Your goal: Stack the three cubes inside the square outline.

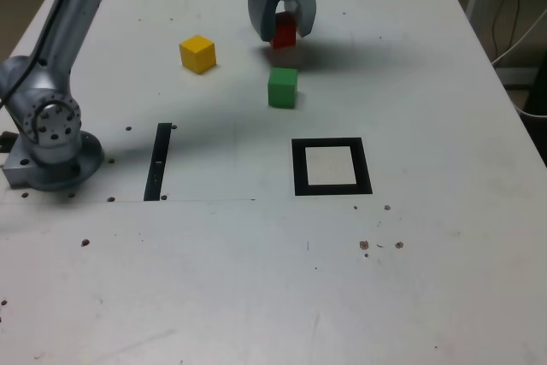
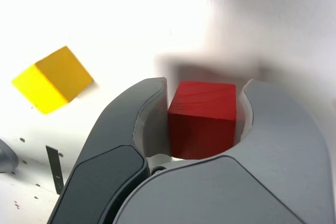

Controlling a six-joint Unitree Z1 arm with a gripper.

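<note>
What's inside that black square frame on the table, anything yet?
Nothing stands inside the square outline: only its pale centre shows, fully uncovered. The green cube and yellow cube sit outside it, and the red cube is between the jaws of the gripper.

Red cube [image 1: 284, 33] partly hidden between pincer [image 1: 283, 30] jaws.

A pale grey-white table [image 1: 256, 279] fills nearly the whole exterior view, its surface pocked with small dark holes and scuffs and marked by a thin black strip [image 1: 158, 162]. Soft shadows fall across its far end. Beyond the exterior view's right edge, a dim floor [image 1: 504, 6] shows, with light cables [image 1: 517, 36] trailing over it.
</note>
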